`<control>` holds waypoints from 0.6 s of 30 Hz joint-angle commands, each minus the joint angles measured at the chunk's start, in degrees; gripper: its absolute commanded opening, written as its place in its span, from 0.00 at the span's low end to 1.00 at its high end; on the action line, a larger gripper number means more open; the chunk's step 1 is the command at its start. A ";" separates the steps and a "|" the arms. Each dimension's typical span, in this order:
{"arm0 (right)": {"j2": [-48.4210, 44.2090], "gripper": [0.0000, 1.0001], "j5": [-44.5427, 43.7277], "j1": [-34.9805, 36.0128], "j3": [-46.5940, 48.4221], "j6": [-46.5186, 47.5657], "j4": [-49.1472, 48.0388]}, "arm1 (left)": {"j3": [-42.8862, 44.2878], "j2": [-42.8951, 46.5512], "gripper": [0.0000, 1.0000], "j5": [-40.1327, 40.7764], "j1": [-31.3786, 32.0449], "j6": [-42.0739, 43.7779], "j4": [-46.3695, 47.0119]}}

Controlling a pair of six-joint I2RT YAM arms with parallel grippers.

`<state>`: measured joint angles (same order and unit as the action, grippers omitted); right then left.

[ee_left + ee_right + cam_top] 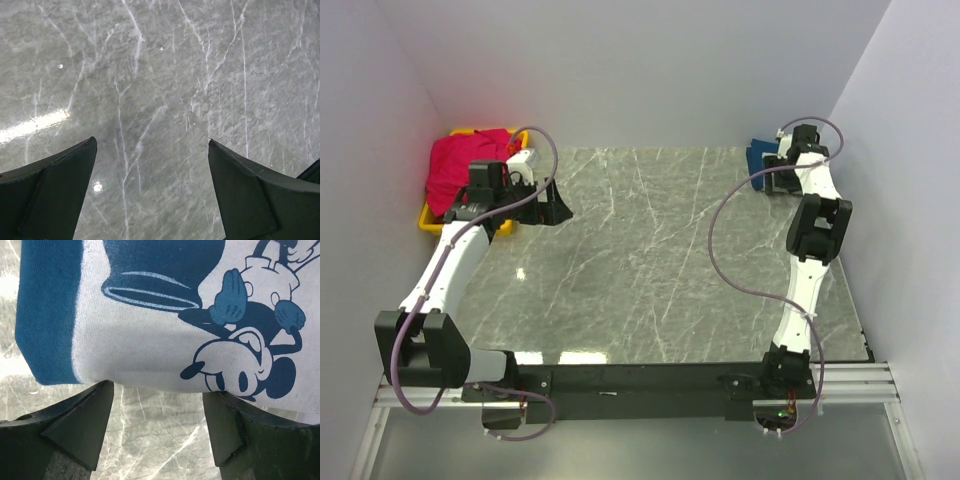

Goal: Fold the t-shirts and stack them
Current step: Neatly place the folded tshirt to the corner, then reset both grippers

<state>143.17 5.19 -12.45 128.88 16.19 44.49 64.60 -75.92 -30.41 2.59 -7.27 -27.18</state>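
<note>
Left gripper [151,141]: jaws spread wide, nothing between them. Both fingers [55,190] hang over bare marble table [650,260], not gripping anything. In the top view it sits just off the near-right side of the yellow bin [428,220], at the far left of the table.

Red-pink shirt [465,165]: bunched up in that bin, piled above the rim. Left gripper is beside it, not on it.

Right gripper [157,390]: also released, jaws wide apart, only table surface showing in the gap. The near edge of the blue shirt [50,315] lies right at the fingertips. Can't tell whether the tips touch the cloth or sit just short of it. No cloth between the jaws.

Blue shirt: lies flat on the table in the far right corner, close to the wall, right arm stretched out to it. Its big white print [150,350] with a cartoon figure faces up and fills most of the right wrist view.

The two shirts are well apart, on opposite sides of the table.
</note>
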 commanded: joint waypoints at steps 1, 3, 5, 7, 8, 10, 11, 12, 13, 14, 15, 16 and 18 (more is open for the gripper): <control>-5.35 0.79 0.17 -0.21 -1.60 -0.63 -3.62 | 4.12 -0.28 0.99 2.46 -0.04 -0.81 -0.42; -10.53 0.79 1.48 -0.12 -3.97 -0.45 -2.75 | 6.23 -1.94 0.99 1.16 -0.04 -0.21 -3.65; -16.22 0.79 2.80 -0.12 -5.47 -0.19 -1.61 | 10.10 -3.44 1.00 -0.34 -0.04 2.33 -7.35; -22.72 0.79 4.29 -0.30 -10.29 0.42 0.76 | 11.07 -4.06 0.99 -1.49 -0.04 3.57 -9.99; -25.11 0.79 5.08 -0.30 -10.31 0.51 0.77 | 10.81 -4.06 0.99 -1.49 -0.04 3.49 -10.00; -29.60 0.79 7.19 -0.21 -15.04 1.39 3.31 | 9.07 -2.83 0.99 0.17 -0.04 3.40 -8.95; -33.88 0.79 9.20 -0.21 -16.71 1.57 4.19 | 8.36 -2.39 0.99 1.14 -0.04 3.31 -8.60; -36.01 0.79 10.53 -0.03 -19.60 1.74 6.55 | 7.74 -2.04 0.99 1.76 -0.04 3.49 -8.77; -38.12 0.79 11.59 -0.21 -21.28 2.27 7.79 | 7.21 -2.04 0.99 3.76 -0.04 4.01 -9.46; -41.97 0.79 13.95 -0.03 -23.13 2.27 8.68 | 6.95 -2.04 0.99 4.91 -0.04 4.71 -9.91; -44.19 0.79 15.01 -0.03 -27.67 2.27 9.47 | 6.42 -1.69 1.00 6.14 -0.04 4.72 -10.08; -46.47 0.79 16.33 -0.03 -30.50 2.10 9.65 | 5.20 -1.25 0.99 7.29 -0.04 4.72 -10.09; -53.33 0.79 20.02 0.05 -39.08 1.75 9.48 | 2.66 0.67 0.99 9.67 -0.04 5.59 -10.00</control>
<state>94.59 18.26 -12.51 99.98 17.63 48.86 69.95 -78.85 -25.30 2.59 -3.81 -35.77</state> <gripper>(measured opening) 0.790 0.995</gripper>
